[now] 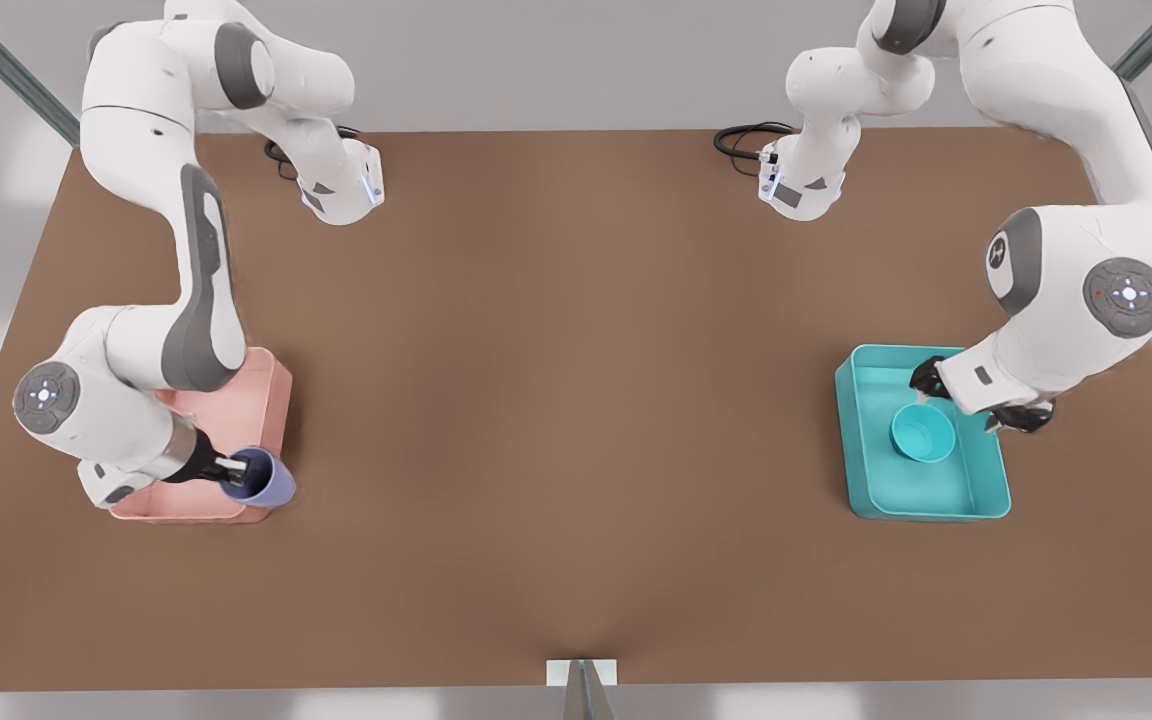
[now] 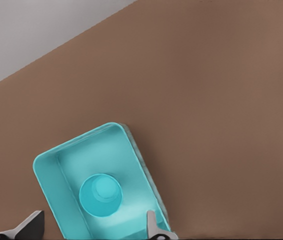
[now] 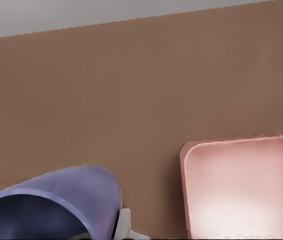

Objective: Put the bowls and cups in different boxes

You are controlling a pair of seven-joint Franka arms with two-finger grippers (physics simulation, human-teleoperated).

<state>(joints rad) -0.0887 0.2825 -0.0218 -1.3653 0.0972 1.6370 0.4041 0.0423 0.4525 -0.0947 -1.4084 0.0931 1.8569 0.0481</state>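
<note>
A brown table (image 1: 576,400) is seen from above, with a pink box (image 1: 261,395) toward the front view's left and a teal box (image 1: 871,490) toward the front view's right.

The right gripper (image 1: 228,468) is clamped on the rim of a purple cup (image 1: 266,478), one finger (image 3: 124,225) being seen against the cup's outer wall. The cup is held tilted over the pink box's near corner, partly beyond its wall, and has not yet been set down.

The teal bowl (image 1: 923,432) sits upright on the teal box's floor, near its middle. The left gripper (image 2: 91,227) hangs above that box with its fingers spread wide and nothing between them; the bowl is judged delivered.

The step in hand is judged to be placing the cup. It would be done well if the cup were carried further over the pink box's floor, brought upright, lowered close to the floor, and only then released, so that tipping over the wall is avoided.
</note>
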